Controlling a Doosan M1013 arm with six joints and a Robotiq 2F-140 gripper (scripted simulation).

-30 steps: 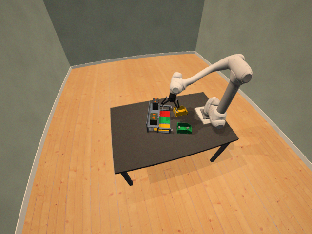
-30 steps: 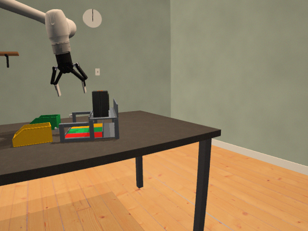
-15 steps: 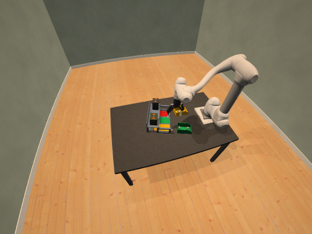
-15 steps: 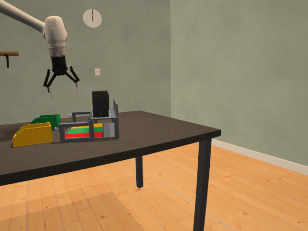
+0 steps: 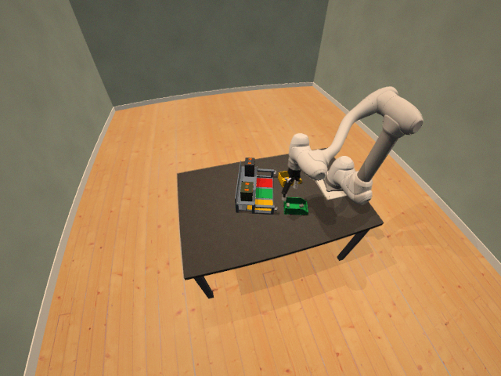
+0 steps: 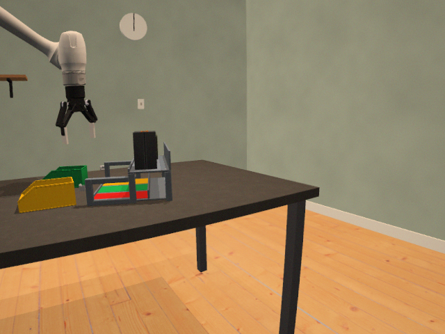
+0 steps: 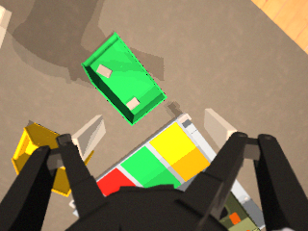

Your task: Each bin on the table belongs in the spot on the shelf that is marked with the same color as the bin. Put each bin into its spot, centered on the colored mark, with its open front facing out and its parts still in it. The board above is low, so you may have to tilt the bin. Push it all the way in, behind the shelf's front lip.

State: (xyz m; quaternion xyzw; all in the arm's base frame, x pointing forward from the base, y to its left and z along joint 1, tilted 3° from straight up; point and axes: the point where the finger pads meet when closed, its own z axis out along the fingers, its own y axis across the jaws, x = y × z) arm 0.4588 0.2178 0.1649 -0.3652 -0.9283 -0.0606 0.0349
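The pincer (image 5: pixel 290 192) (image 6: pixel 79 138) (image 7: pixel 153 120) is hanging released above the desk (image 5: pixel 218 238) (image 6: pixel 229 186) (image 7: pixel 231 58), its fingers spread wide, presumably to admit a bin. Below it, the green bin (image 5: pixel 295 207) (image 6: pixel 75 175) (image 7: pixel 126 77) and yellow bin (image 5: pixel 284 176) (image 6: pixel 50 195) (image 7: pixel 40 140) are standing beside the shelf (image 5: pixel 237 189) (image 6: pixel 131 188) (image 7: pixel 247 197). Two parts (image 5: pixel 301 205) (image 7: pixel 104 71) are lying inside the green bin (a level carry would probably keep them there). Colored strips are marking destinations, both bins still awaiting placement.

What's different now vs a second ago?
The end effector moved away from the shelf, toward the green bin's side, and straightened from a tilt to point down. Nothing was grasped or released; its fingers remain open. Green bin, yellow bin and shelf unchanged.
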